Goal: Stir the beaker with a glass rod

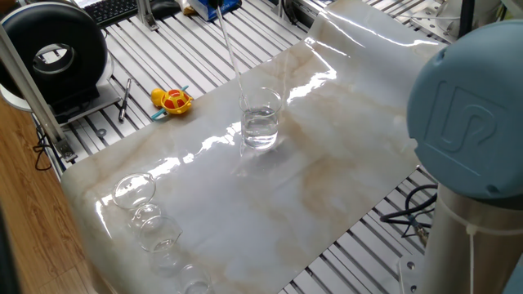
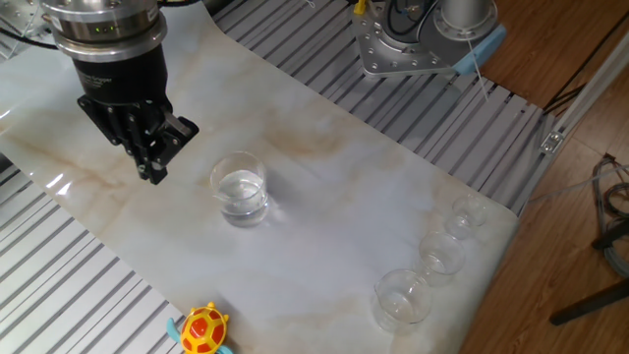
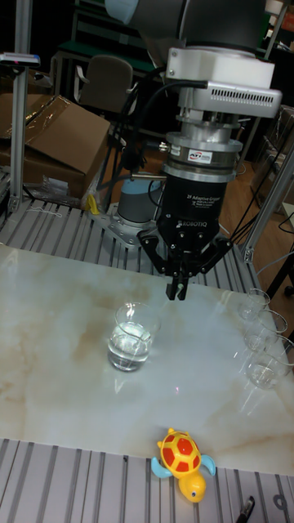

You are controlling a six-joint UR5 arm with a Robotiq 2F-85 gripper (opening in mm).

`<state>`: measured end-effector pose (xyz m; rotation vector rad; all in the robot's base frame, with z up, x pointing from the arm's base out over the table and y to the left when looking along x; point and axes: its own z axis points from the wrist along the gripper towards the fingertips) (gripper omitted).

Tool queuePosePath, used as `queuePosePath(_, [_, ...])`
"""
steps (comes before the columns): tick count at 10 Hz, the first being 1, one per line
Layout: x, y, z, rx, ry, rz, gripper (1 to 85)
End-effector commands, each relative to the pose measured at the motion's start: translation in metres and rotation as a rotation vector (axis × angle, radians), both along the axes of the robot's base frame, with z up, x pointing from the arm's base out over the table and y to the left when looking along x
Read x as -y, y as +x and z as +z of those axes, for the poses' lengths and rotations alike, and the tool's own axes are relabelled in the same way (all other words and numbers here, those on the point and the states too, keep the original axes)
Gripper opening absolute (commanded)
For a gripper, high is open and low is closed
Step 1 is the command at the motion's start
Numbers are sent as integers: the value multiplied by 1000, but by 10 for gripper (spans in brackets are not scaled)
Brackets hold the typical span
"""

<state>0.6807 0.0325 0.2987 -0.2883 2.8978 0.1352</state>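
The beaker (image 1: 260, 119) stands upright on the marble sheet, part full of clear liquid; it also shows in the other fixed view (image 2: 241, 191) and the tall view (image 3: 131, 335). The glass rod (image 1: 231, 49) slants down from the top edge toward the beaker's left rim. I cannot tell whether its tip is in the liquid. My gripper (image 2: 152, 175) hangs above and beside the beaker, fingers pressed together on the rod's top. In the tall view the gripper (image 3: 174, 292) sits just up and right of the beaker. The rod is too faint to trace in those two views.
A yellow and red toy turtle (image 1: 172, 100) lies at the sheet's edge. Several small round glass vessels (image 2: 432, 256) cluster at one corner. A black round device (image 1: 53, 53) stands off the sheet. The arm's grey-blue joint (image 1: 470, 106) fills the near right.
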Motion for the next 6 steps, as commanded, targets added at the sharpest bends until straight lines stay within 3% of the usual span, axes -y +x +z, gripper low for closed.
queuePosePath(1, [8, 5, 7, 25, -34, 38, 10])
queuePosePath(6, [0, -12, 6, 0, 35, -9, 10])
